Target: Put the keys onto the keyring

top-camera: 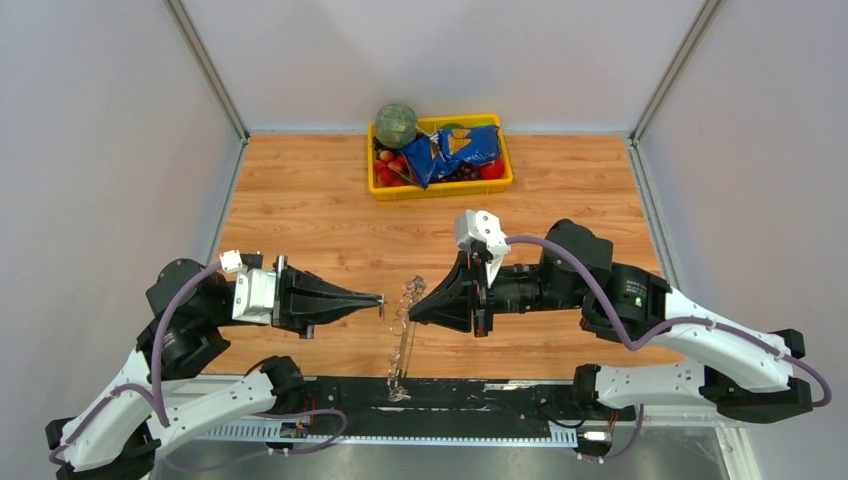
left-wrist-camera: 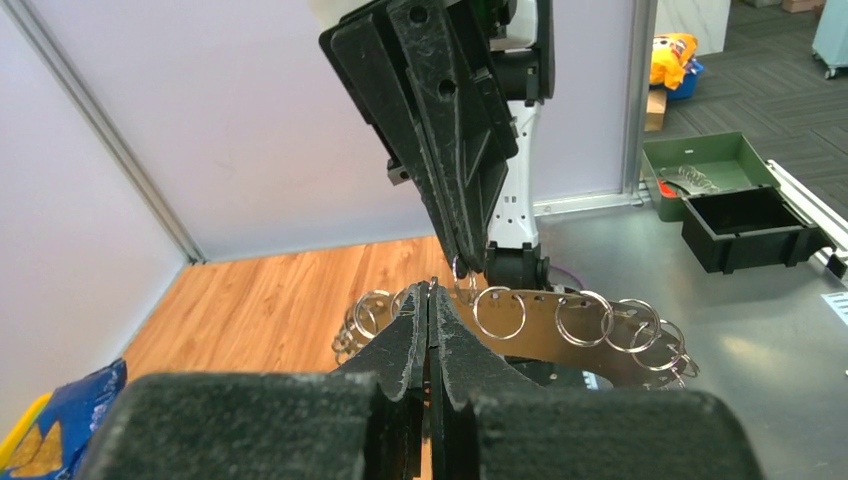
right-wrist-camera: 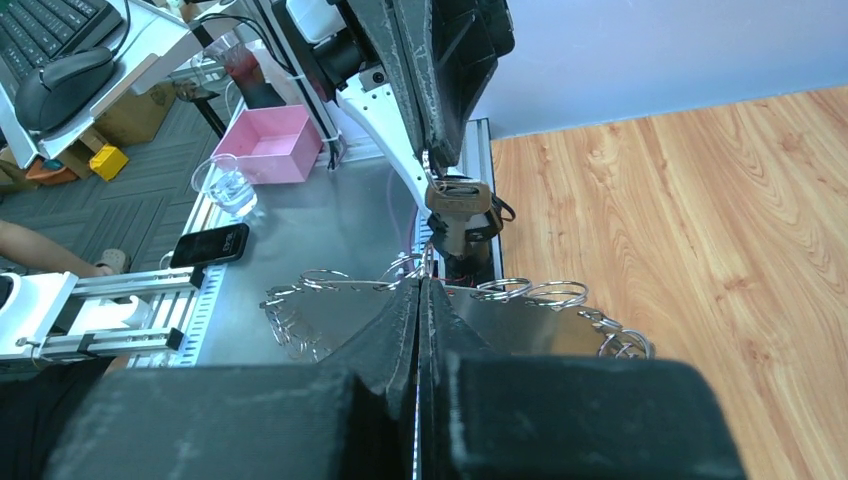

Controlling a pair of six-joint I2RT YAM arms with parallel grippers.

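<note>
With the left gripper (top-camera: 381, 299) clamped on a key (right-wrist-camera: 457, 205) and the right gripper (top-camera: 411, 313) pinching the keyring (top-camera: 403, 336) (hanging between the two tips), line the key's hole squarely against one ring before pushing.

Bright, even white light falls from overhead, leaving only soft, faint shadows on the wooden counter (top-camera: 300, 210). The top view is sharp from edge to edge. In both wrist views the near bulk of the jaws sits out of focus along the bottom edge, while farther things stay crisp. The keyring (left-wrist-camera: 575, 322) glints mildly, and the grey metal sheet (right-wrist-camera: 330, 230) shows a pale sheen.
</note>
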